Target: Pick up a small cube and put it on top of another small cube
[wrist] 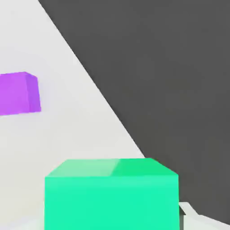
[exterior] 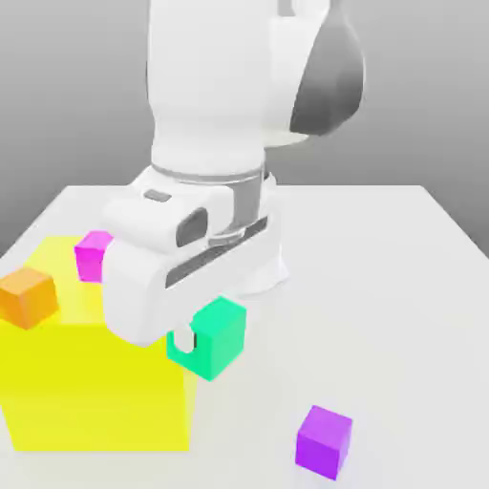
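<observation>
a: cube point(exterior: 212, 336) in teal green is hanging at the gripper point(exterior: 183, 336), above the white table point(exterior: 401, 315) and just beside the big yellow block point(exterior: 91, 382). why is it sitting there?

b: it is looking lifted. one short white finger point(exterior: 181, 338) is pressing on the face toward the exterior view's left, and the cube is appearing to float clear of the table, so i am judging the fingers to be pinching it from both sides, though the far finger is hiding behind it. in the hand view the same cube point(wrist: 111, 194) is sitting right under the camera, between the fingers.

a: and the height?

b: probably so it is clearing the other cubes before being set down on one. that is a judgement, not something shown.

a: how many cubes are we counting?

b: four small ones. one teal green in the grip. one purple point(exterior: 324, 440) resting alone on the table toward the exterior view's right, well apart from the arm; the hand view is also catching a purple cube point(wrist: 19, 93) on the table. one orange point(exterior: 28, 297) near the yellow block's left edge. one magenta point(exterior: 94, 254) at the block's far side, partly behind the hand.

a: and big ones?

b: one yellow block. one arm point(exterior: 244, 86), one gripper.
</observation>
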`<state>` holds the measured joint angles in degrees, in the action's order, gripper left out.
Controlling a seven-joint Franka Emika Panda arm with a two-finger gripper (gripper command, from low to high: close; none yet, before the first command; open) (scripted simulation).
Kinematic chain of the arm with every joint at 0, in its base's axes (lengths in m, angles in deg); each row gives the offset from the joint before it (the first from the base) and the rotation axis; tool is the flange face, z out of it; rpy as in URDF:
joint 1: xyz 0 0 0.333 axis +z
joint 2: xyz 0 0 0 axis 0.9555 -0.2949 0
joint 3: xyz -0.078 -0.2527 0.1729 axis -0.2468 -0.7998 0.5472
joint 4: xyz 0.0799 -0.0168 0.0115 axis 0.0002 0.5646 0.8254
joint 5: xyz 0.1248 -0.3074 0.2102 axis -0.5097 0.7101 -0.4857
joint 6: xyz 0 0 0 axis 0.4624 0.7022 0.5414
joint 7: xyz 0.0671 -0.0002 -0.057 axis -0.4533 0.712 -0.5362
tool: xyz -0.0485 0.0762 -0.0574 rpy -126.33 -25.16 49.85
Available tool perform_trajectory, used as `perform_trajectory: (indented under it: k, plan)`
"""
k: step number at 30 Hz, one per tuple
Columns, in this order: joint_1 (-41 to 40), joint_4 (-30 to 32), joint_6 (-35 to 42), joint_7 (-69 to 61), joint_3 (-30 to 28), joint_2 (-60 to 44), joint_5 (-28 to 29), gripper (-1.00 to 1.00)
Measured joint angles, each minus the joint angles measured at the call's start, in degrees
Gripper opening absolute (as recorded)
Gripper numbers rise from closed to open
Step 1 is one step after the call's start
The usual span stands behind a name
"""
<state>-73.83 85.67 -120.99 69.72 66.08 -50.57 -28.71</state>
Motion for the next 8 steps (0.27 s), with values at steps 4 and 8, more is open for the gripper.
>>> perform_trajectory:
  k: [4,8]
  plan:
    - [-6.0,0.8,2.1,0.7,-5.9,2.5,-0.2,-1.00]
    - [-6.8,2.6,-0.6,0.4,-6.9,1.4,-0.5,1.00]
